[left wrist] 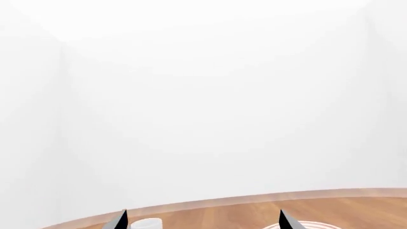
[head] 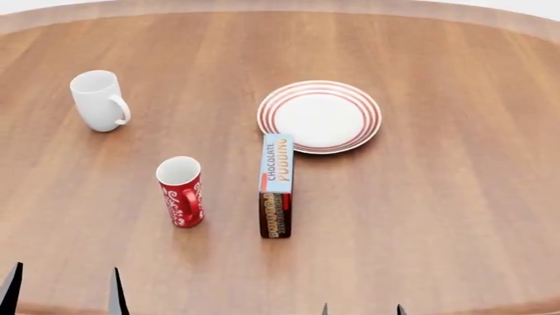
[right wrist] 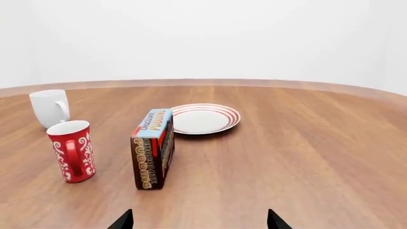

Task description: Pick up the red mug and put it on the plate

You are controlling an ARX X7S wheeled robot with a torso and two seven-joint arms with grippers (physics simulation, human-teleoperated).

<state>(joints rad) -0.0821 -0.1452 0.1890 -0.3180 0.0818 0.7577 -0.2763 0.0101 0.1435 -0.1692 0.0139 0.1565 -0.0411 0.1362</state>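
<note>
While both arms are held low at the near edge of the round wooden bench (head: 437,216), only dark tips of the jaws are seen. The left gripper (head: 61,289) and the right gripper (head: 361,309) are each shown with their tips spread apart, nothing between them.

Ahead of the left jaws, slightly toward the right jaws, the red mug (head: 182,191) is seen standing upright on the bench, white inside. Just beside it, ahead of the right jaws and a little toward the left jaws, a chocolate pudding box (head: 277,185) is stood on its long narrow edge. Beyond the box's far end, almost touching it, the plate (head: 319,116) is laid flat. Farthest ahead of the left jaws, a plain white mug (head: 99,100) is stood upright, well apart from the plate.
</note>
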